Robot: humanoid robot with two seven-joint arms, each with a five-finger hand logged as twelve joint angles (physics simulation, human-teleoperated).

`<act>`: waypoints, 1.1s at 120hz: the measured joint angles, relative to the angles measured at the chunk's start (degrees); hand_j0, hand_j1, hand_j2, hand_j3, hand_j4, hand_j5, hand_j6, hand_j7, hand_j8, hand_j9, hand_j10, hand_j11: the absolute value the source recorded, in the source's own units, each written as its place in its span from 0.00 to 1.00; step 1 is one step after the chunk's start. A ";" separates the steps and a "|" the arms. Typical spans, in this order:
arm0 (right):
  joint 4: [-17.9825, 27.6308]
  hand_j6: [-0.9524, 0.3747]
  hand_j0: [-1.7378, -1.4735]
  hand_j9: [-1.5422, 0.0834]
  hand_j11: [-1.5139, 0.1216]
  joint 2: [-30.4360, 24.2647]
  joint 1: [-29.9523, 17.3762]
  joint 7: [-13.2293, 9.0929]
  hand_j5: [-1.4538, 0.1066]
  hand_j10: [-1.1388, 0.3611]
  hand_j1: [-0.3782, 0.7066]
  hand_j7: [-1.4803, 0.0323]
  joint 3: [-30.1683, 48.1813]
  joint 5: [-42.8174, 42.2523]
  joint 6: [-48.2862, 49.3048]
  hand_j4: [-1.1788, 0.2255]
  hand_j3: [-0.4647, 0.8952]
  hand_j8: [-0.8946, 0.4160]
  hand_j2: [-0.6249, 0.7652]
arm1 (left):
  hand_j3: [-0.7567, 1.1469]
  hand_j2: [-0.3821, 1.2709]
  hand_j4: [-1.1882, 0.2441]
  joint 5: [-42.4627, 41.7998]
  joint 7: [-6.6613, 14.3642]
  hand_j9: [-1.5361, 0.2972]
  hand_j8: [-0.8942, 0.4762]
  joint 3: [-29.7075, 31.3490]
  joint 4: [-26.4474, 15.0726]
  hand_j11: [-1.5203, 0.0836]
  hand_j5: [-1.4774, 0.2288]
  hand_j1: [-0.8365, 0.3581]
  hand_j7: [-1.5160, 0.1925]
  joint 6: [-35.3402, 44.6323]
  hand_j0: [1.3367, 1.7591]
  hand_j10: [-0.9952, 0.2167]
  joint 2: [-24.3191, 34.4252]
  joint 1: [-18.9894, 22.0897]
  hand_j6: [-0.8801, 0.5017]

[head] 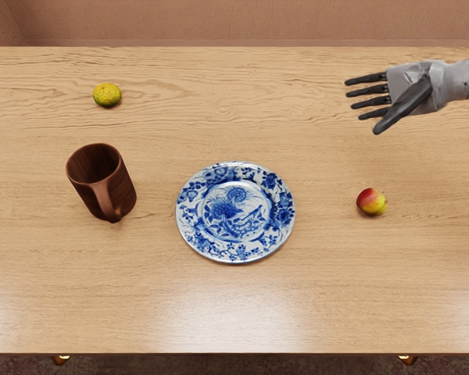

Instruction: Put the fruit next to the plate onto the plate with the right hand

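Hovering above the far right of the counter [336, 297], the right hand [399, 90] is spread wide, its four dark fingers [367, 79] stretched level toward the left and the thumb angled down beneath them, grasping nothing. Its arm enters at the picture's right edge.

The apple [371, 201], red and yellow, sits on the wood nearer the viewer than the hand and slightly to its left, well apart from it. It lies to the right of the plate [189, 195], near but not touching, with a strip of bare wood between apple and rim. The blue-and-white plate rests flat at mid-counter, its painted face fully showing.

Bare wood runs from the apple out to the right edge and down to the near edge. Left of the plate, a brown mug [102, 181] stands upright with its handle turned toward the near side, a gap separating it from the rim. A yellow fruit [107, 94] lies alone toward the far left, well apart from mug and plate and short of the back edge. A broad band of open counter stretches along the whole near edge.
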 joint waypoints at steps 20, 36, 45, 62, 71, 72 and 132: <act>0.04 0.70 0.30 0.93 0.91 0.40 1.83 -0.05 0.92 0.75 0.05 0.96 -1.96 -3.75 0.07 0.83 0.34 0.67 0.45 | 0.40 0.23 0.83 0.00 0.00 0.84 0.65 -0.01 0.00 0.95 0.87 0.99 0.89 -0.02 0.76 0.82 0.00 0.00 0.64; 0.75 0.70 0.30 0.93 0.91 8.82 14.32 -0.06 0.92 0.75 0.05 0.96 -16.86 -8.59 -4.46 0.83 0.34 0.67 0.45 | 0.40 0.23 0.83 0.00 0.00 0.84 0.65 -0.02 0.00 0.95 0.87 0.99 0.89 0.00 0.76 0.82 0.00 0.00 0.64; 1.11 0.70 0.30 0.93 0.91 19.19 21.47 -0.06 0.92 0.75 0.05 0.96 -31.88 -9.48 -17.43 0.83 0.34 0.67 0.45 | 0.40 0.23 0.83 0.00 0.00 0.84 0.65 0.00 0.00 0.95 0.87 0.99 0.89 0.00 0.76 0.82 0.00 0.00 0.64; 5.64 0.70 0.30 0.93 0.91 29.12 27.28 -0.06 0.91 0.75 0.05 0.96 -49.77 -10.14 -39.24 0.82 0.34 0.67 0.45 | 0.40 0.23 0.83 -0.01 0.00 0.84 0.65 0.01 0.00 0.95 0.87 0.99 0.89 -0.01 0.76 0.82 0.00 0.00 0.64; 12.88 0.70 0.30 0.93 0.91 29.88 28.33 -0.06 0.91 0.75 0.05 0.96 -52.62 -10.35 -44.37 0.82 0.34 0.67 0.45 | 0.40 0.23 0.83 -0.01 0.00 0.84 0.65 0.01 0.00 0.95 0.87 0.99 0.89 -0.03 0.76 0.82 0.00 0.00 0.64; 13.91 0.70 0.30 0.93 0.91 29.61 28.39 -0.06 0.91 0.75 0.05 0.96 -52.65 -10.36 -44.87 0.82 0.34 0.67 0.45 | 0.40 0.23 0.83 -0.01 0.00 0.84 0.65 0.01 0.00 0.95 0.87 0.99 0.89 -0.03 0.76 0.82 0.00 0.00 0.64; 37.61 0.70 0.30 0.93 0.91 19.14 21.86 -0.06 0.92 0.75 0.05 0.96 -52.56 -10.53 -68.82 0.83 0.34 0.67 0.45 | 0.40 0.23 0.83 0.00 -0.01 0.84 0.65 0.00 0.00 0.95 0.87 0.99 0.89 0.00 0.76 0.82 0.00 0.00 0.64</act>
